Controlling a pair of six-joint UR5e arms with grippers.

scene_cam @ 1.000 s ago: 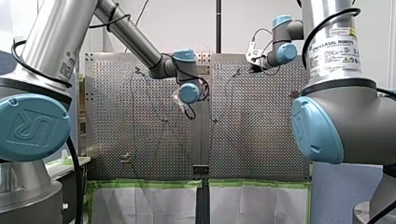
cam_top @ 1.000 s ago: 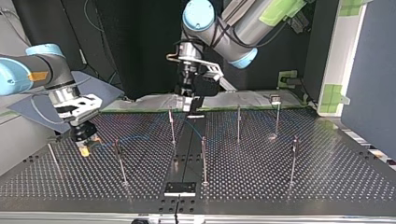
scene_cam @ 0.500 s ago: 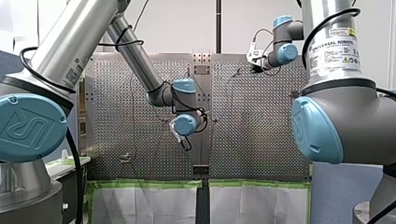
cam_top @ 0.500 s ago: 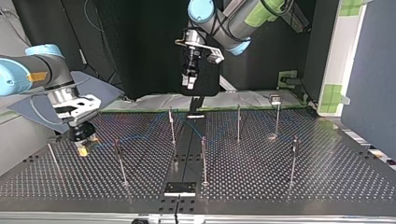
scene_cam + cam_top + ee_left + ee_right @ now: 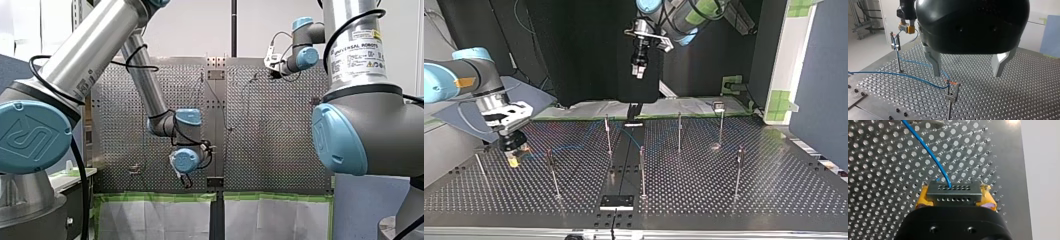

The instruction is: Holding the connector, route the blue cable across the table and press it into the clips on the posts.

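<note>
My right gripper [image 5: 955, 200] is shut on the grey connector [image 5: 953, 192], with a yellow pad on either side of it. The blue cable [image 5: 928, 150] leaves the connector over the perforated plate. In the top view my right gripper [image 5: 513, 150] stands low at the left. The cable [image 5: 574, 146] runs from there toward the middle posts [image 5: 608, 135]. My left gripper [image 5: 639, 72] hangs high above the table's far edge. Its metal fingers [image 5: 935, 62] are open with nothing between them. Below it the cable [image 5: 915, 78] passes a clip post [image 5: 951, 93] and climbs to a farther post [image 5: 896, 47].
Several thin posts stand on the table [image 5: 774, 200], among them two at the top view's right [image 5: 738, 170] [image 5: 721, 125] and one in front [image 5: 642, 172]. A small black plate [image 5: 616, 201] lies at the near edge.
My left arm has lifted off the middle posts and drawn back, rising in the top view and dropping toward the front view's lower edge. My right gripper has stayed put with the connector.
</note>
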